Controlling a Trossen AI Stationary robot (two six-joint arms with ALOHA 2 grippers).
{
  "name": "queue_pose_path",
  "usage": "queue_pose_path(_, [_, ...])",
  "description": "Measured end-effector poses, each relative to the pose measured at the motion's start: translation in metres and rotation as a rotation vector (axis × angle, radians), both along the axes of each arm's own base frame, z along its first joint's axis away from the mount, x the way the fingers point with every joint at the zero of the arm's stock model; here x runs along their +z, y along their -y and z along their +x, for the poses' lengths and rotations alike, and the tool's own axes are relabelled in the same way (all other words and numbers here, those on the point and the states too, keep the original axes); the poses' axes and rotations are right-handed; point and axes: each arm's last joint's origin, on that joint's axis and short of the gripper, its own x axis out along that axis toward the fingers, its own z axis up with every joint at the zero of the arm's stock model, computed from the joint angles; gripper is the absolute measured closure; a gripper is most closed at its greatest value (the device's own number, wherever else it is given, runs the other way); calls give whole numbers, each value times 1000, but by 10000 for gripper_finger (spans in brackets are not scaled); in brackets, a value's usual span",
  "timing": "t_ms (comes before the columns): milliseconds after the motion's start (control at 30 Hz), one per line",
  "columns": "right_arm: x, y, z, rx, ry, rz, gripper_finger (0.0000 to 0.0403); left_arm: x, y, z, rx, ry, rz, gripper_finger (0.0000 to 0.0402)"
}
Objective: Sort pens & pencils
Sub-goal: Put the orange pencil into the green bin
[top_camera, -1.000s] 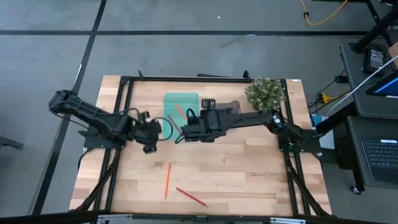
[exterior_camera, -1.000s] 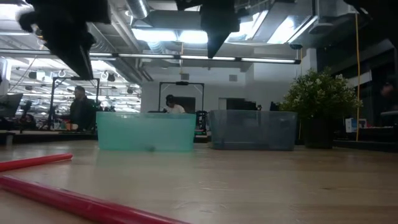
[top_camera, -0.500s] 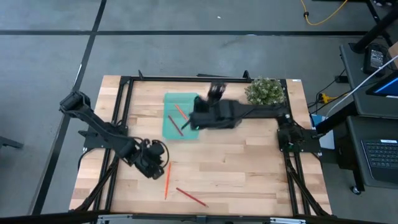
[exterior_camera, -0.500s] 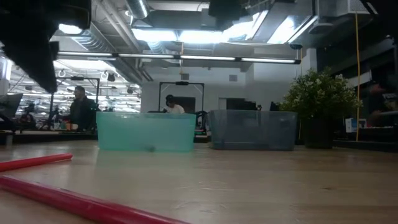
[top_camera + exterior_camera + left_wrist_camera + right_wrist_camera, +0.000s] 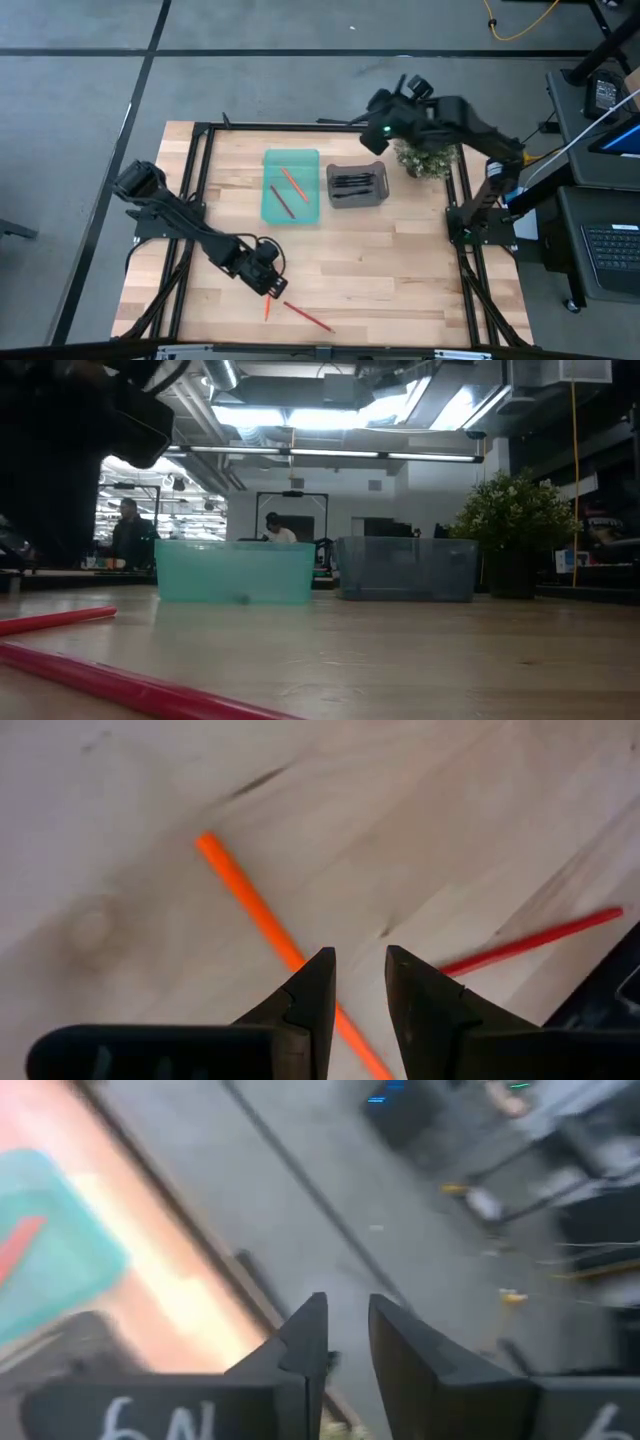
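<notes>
An orange pencil (image 5: pixel 250 905) and a red pencil (image 5: pixel 530 942) lie flat on the bare wood near the table's front edge. My left gripper (image 5: pixel 360 970) hangs open just above the orange pencil (image 5: pixel 267 305), pointing steeply down, one finger over the pencil; nothing is between the fingers. A teal bin (image 5: pixel 291 186) holds two pencils. Black pens (image 5: pixel 356 183) lie in the grey bin (image 5: pixel 357 198). My right gripper (image 5: pixel 347 1325) is raised high over the table's far edge (image 5: pixel 378 118), open, holding nothing.
A potted plant (image 5: pixel 425 152) stands at the far right, under the raised right arm. In the low view the red pencil (image 5: pixel 130 690) lies closest, with both bins (image 5: pixel 235 572) behind it. Bare wood stretches between the bins and the two loose pencils.
My left gripper has gone toward the table's near edge and down, rolling as it went, and now hangs over the orange pencil. My right gripper has risen from over the grey bin and swung toward the far right. The pencils have not moved.
</notes>
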Motion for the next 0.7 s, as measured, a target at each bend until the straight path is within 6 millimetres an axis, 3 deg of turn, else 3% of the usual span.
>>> queue_pose_path(233, [7, -6, -11, 92, 25, 88, 324, -5, 6, 21, 81, -84, -5, 317])
queue_pose_path(400, [6, -13, -9, 134, -1, 89, 324, -6, 6, 20, 146, -243, 21, 317])
queue_pose_path(700, [6, -16, -8, 165, -28, 78, 324, 3, 10, 25, 236, -228, 0, 317])
